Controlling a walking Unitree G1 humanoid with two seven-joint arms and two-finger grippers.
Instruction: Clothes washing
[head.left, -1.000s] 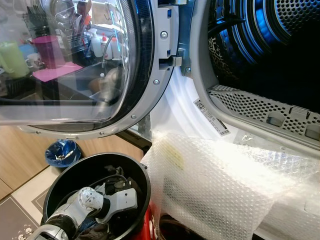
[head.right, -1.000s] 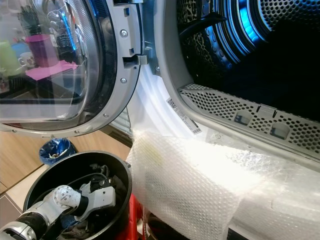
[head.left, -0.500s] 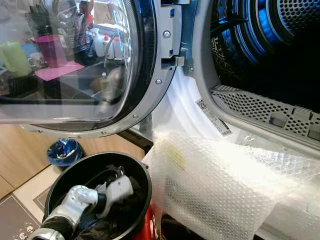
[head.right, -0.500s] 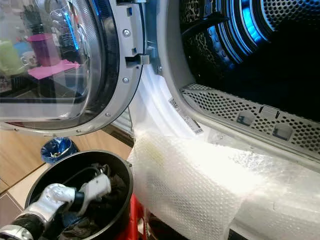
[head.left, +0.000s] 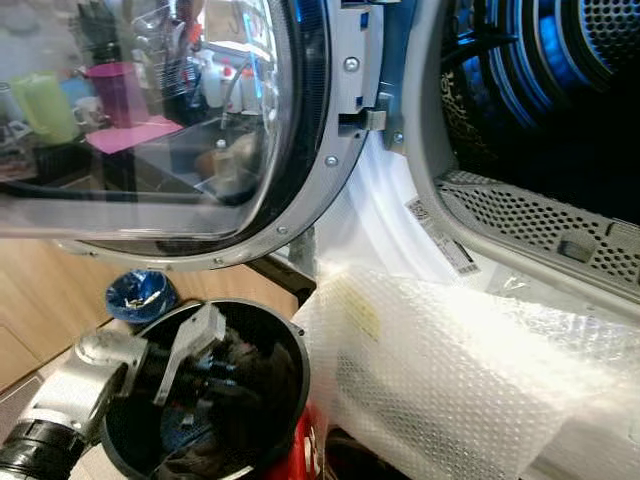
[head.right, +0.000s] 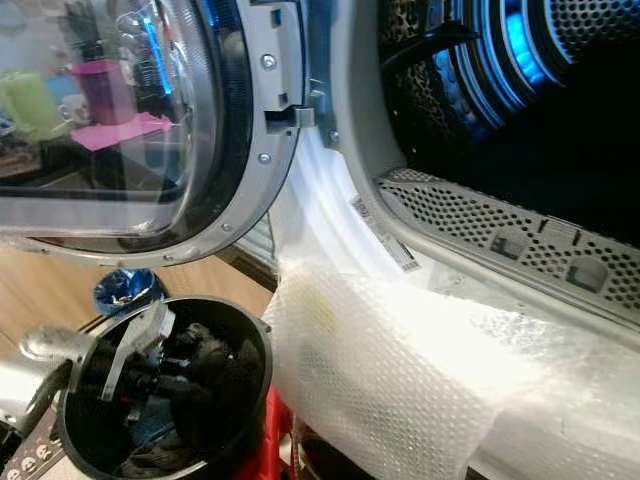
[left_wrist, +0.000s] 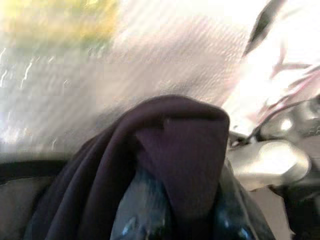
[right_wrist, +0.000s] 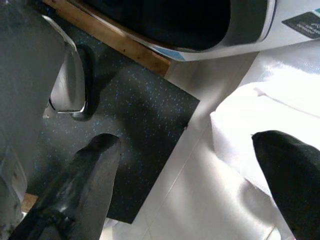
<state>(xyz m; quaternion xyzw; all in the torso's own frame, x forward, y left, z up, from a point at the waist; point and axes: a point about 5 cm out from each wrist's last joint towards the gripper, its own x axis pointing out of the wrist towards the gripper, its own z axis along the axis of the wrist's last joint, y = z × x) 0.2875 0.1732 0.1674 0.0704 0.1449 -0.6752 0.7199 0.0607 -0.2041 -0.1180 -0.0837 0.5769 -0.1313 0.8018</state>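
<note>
Bubble wrap (head.left: 440, 380) drapes over the washer's front below its open door (head.left: 200, 130), with wood cabinet fronts at left. Left gripper (head.left: 205, 375) is in the black bucket (head.left: 290, 350) at near left, clenched on a dark garment (left_wrist: 165, 165), the grip clear in the left wrist view. Right gripper (right_wrist: 195, 175) hangs released over a dark mat (right_wrist: 130, 125), per its wrist view.

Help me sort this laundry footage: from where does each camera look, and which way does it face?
Left and right eye views: on the head, looking down at the open washer door, drum and black bucket; the left arm reaches into the bucket.
Left wrist view: along the left gripper, dark garment draped over its fingers.
Right wrist view: toward the floor, right gripper open.
Shared: both eyes show the bubble wrap.
</note>
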